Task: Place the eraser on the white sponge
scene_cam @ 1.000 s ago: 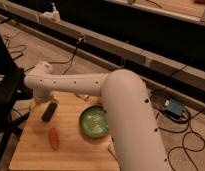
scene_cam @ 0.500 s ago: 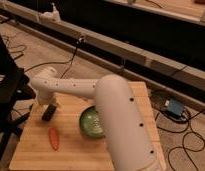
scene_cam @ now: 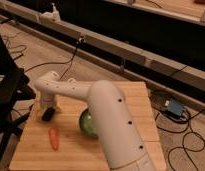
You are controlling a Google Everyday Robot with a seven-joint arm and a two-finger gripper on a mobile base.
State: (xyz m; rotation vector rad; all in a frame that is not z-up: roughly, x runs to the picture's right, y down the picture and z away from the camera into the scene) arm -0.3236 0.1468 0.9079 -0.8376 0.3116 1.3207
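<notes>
The eraser (scene_cam: pixel 47 115), a small black block, lies on the left part of the wooden board (scene_cam: pixel 131 107). My gripper (scene_cam: pixel 47 106) hangs at the end of the white arm directly over the eraser, at or just above its top. Whether it has hold of the eraser I cannot tell. The white sponge is hidden; the arm covers much of the board's middle.
An orange carrot (scene_cam: pixel 54 138) lies on the board just in front of the eraser. A green bowl (scene_cam: pixel 86 122) sits to the right, partly behind the arm. Cables (scene_cam: pixel 56 62) and a blue box (scene_cam: pixel 174 107) lie on the floor around the board, and a dark frame (scene_cam: pixel 8 95) stands at the left.
The arm has swung and the gripper has come down onto the eraser's spot. The eraser has not moved.
</notes>
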